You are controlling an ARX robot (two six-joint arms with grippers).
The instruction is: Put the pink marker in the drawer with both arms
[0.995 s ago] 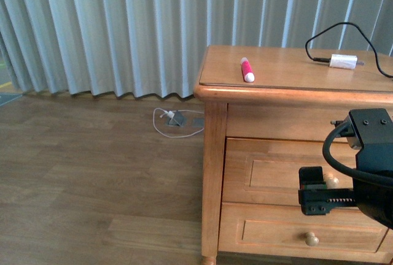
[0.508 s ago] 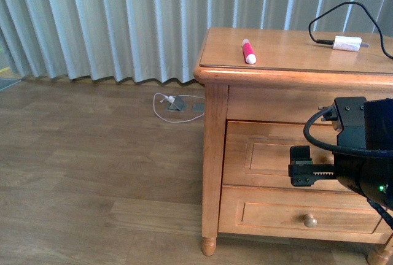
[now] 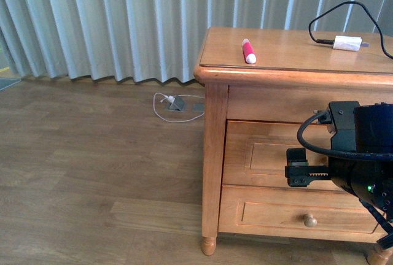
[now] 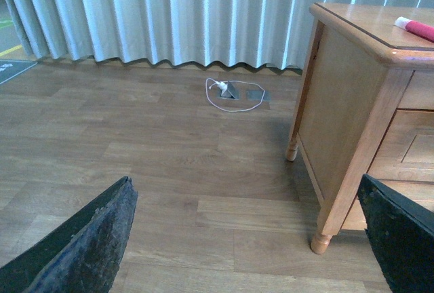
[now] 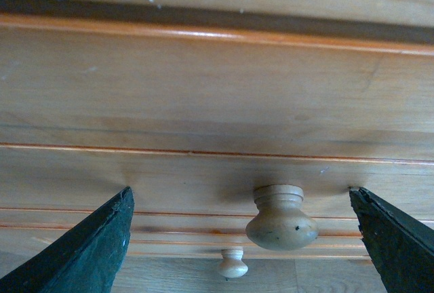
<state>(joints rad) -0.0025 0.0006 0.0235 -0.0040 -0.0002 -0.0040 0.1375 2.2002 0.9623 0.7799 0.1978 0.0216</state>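
The pink marker (image 3: 248, 51) lies on the wooden nightstand top (image 3: 288, 62), near its front left corner, and also shows in the left wrist view (image 4: 415, 28). Below it, the upper drawer (image 3: 264, 161) is shut. My right arm (image 3: 362, 154) hangs in front of it and hides its knob in the front view. My right gripper (image 5: 244, 239) is open, and the drawer's round knob (image 5: 281, 218) sits between its fingers (image 5: 81, 252), untouched. My left gripper (image 4: 241, 252) is open over the floor, left of the nightstand, holding nothing.
A lower drawer with its own knob (image 3: 310, 220) is shut too. A white plug adapter (image 3: 346, 43) with a black cable lies at the back right of the top. A floor socket with a white cable (image 3: 176, 105) sits by the curtains (image 3: 123, 26). A nightstand foot (image 4: 320, 242) stands near my left fingers.
My right arm has shifted left across the upper drawer front. The nightstand now shows a little higher in the front view, with its foot visible. The marker has not moved.
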